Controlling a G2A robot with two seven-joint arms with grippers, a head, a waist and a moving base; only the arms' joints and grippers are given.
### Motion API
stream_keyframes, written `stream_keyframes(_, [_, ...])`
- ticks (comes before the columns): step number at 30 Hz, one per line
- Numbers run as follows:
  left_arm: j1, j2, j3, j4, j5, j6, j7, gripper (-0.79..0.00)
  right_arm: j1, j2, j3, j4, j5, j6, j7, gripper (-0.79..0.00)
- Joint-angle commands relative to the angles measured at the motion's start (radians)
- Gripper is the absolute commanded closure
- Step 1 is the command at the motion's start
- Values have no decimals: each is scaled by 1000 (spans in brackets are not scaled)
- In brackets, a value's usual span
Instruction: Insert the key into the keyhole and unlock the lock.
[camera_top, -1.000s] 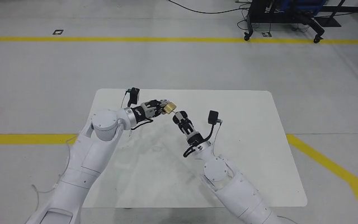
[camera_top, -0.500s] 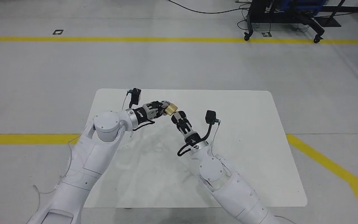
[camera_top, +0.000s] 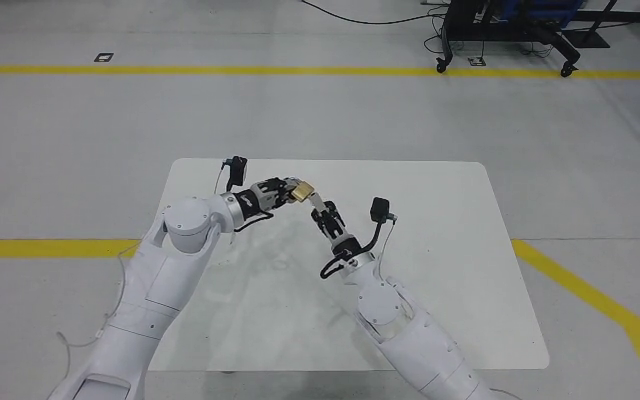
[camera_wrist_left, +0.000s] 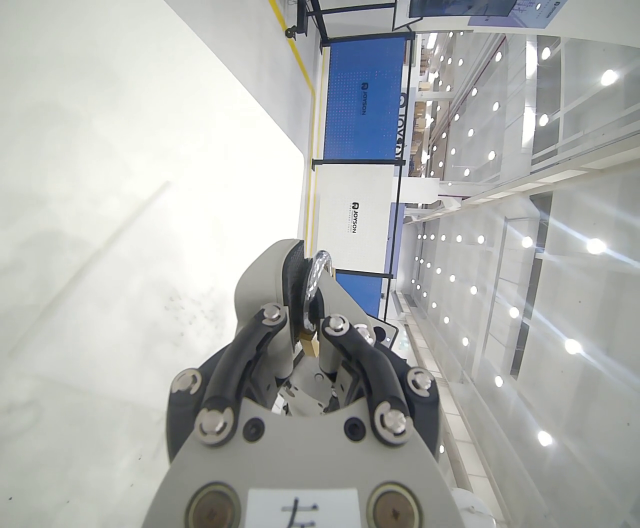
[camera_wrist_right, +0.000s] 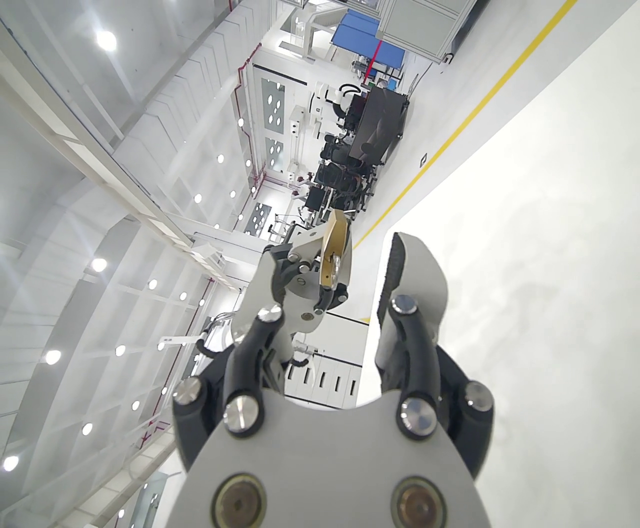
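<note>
A brass padlock (camera_top: 304, 190) is held above the white table (camera_top: 440, 270) with my left gripper (camera_top: 288, 190) shut on it. In the left wrist view its silver shackle (camera_wrist_left: 313, 272) sits clamped between the fingers, with a corner of the brass body (camera_wrist_left: 311, 346) below it. A silver key (camera_wrist_right: 337, 264) sticks out of the padlock (camera_wrist_right: 334, 239) in the right wrist view. My right gripper (camera_top: 323, 211) hangs just short of the key, open with nothing between its fingers (camera_wrist_right: 410, 270).
The grippers meet over the table's back left part. A dark wheeled cart (camera_top: 520, 30) stands on the floor far behind the table. Yellow floor lines (camera_top: 300, 70) run past the table.
The right gripper was shut close to the padlock a moment ago and has since opened. The left gripper shifted only slightly, still holding the padlock.
</note>
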Motion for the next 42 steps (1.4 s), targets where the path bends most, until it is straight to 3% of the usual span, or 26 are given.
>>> stream_keyframes(1, [0,0,-3,1,-2,4,3,0,-7,0,8,-7,-2,-4,2,-708])
stream_keyframes(3, [0,0,-6,2,-6,9,8,0,-16,1,18,-20,0,-10,5,-699])
stream_keyframes(5, [1,-1,-10,6,-26,22,7,0,-29,3,39,-42,18,-24,15,-637])
stream_keyframes(8, [-1,-3,-19,18,-63,49,0,0,-62,12,93,-100,46,-65,40,-212])
stream_keyframes(9, [-2,-4,-27,27,-93,63,-1,0,-74,16,114,-126,54,-84,54,-18])
stream_keyframes(10, [-1,-6,-33,34,-128,75,-3,0,-88,21,135,-147,60,-99,69,0])
stream_keyframes(17, [-19,-20,-32,101,-346,215,-123,0,-136,42,211,-226,248,-237,337,0])
stream_keyframes(21, [-36,-31,-22,149,-475,286,-191,0,-122,45,216,-207,261,-276,409,0])
stream_keyframes(28, [-61,-33,1,176,-455,282,-218,0,-95,40,187,-161,229,-296,417,0])
stream_keyframes(35, [-66,-32,11,181,-446,276,-228,0,-45,28,142,-90,118,-237,335,0])
stream_keyframes(42, [-66,-32,11,182,-453,273,-221,0,-44,22,118,-83,59,-267,295,0])
